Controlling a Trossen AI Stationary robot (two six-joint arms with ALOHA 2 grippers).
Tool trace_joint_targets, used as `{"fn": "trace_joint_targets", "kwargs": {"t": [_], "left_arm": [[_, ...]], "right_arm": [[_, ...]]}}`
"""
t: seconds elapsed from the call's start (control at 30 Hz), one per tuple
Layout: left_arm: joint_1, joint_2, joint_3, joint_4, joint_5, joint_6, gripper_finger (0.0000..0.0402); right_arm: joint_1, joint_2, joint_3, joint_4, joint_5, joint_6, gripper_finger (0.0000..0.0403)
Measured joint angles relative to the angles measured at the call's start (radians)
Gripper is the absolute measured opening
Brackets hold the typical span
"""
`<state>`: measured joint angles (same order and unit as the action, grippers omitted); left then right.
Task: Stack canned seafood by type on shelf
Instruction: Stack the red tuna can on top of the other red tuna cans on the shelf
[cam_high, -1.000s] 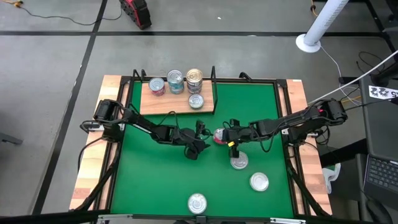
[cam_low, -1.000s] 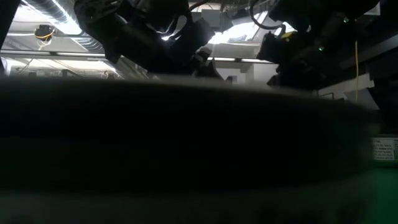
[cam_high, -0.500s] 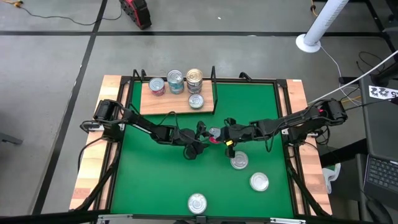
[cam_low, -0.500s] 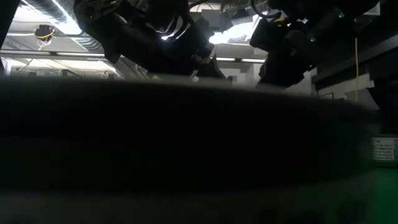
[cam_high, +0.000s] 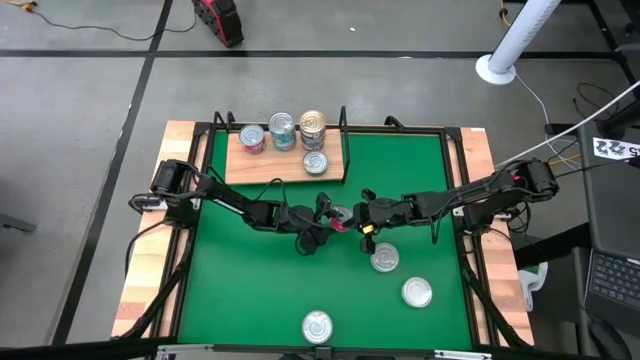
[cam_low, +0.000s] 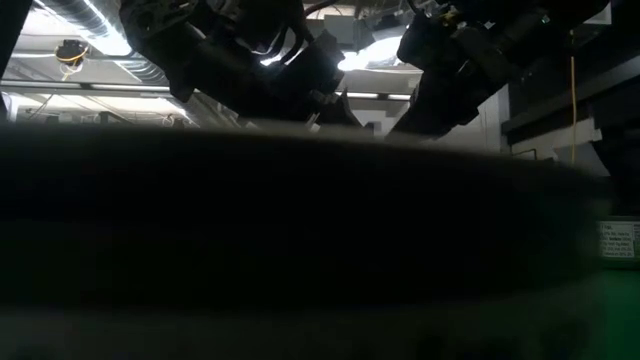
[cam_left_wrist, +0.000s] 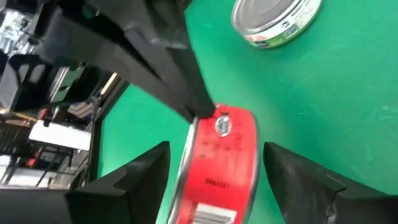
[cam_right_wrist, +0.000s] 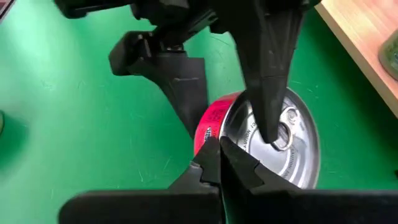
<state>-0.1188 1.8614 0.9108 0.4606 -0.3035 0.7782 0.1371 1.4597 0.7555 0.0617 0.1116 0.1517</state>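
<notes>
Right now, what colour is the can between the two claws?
Red, with a shiny silver lid; left wrist view shows it best.

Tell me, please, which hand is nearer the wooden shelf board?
Left. The left hand sits just below the light-brown wooden shelf board's right corner; the right hand, gripping the red round tin, lies slightly further right.

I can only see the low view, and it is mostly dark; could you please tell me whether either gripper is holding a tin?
Observer: Yes. The right gripper is shut on a red tin over the middle of the green mat.
Operator: Thank you. Where is the left gripper?
Observer: The left gripper is open and straddles that same tin.
Operator: Is there already a red one on the shelf?
Observer: Yes. One red-labelled tin stands at the end of the shelf nearer the left arm.
</notes>
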Motion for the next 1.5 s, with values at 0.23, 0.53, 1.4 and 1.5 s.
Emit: {"fn": "trace_joint_targets", "kwargs": {"t": [0.23, 0.53, 1.4, 1.5], "left_arm": [[0.0, 0.0, -0.001, -0.002, -0.016, -0.017, 0.0174], [-0.012, -0.001, -0.002, -0.002, -0.022, -0.091, 0.0134], [0.054, -0.551, -0.002, -0.753, -0.551, -0.209, 0.0139], [0.103, -0.62, -0.001, -0.865, -0.588, -0.211, 0.0141]], "right_arm": [[0.0, 0.0, 0.0, -0.001, 0.001, 0.0, 0.0002], [0.0, 0.0, 0.002, 0.0, 0.0, -0.001, 0.0066], [0.0, -0.233, 0.002, -0.028, 0.018, -0.108, 0.0152], [0.0, -0.234, 0.001, -0.046, 0.018, -0.108, 0.0152]]}}
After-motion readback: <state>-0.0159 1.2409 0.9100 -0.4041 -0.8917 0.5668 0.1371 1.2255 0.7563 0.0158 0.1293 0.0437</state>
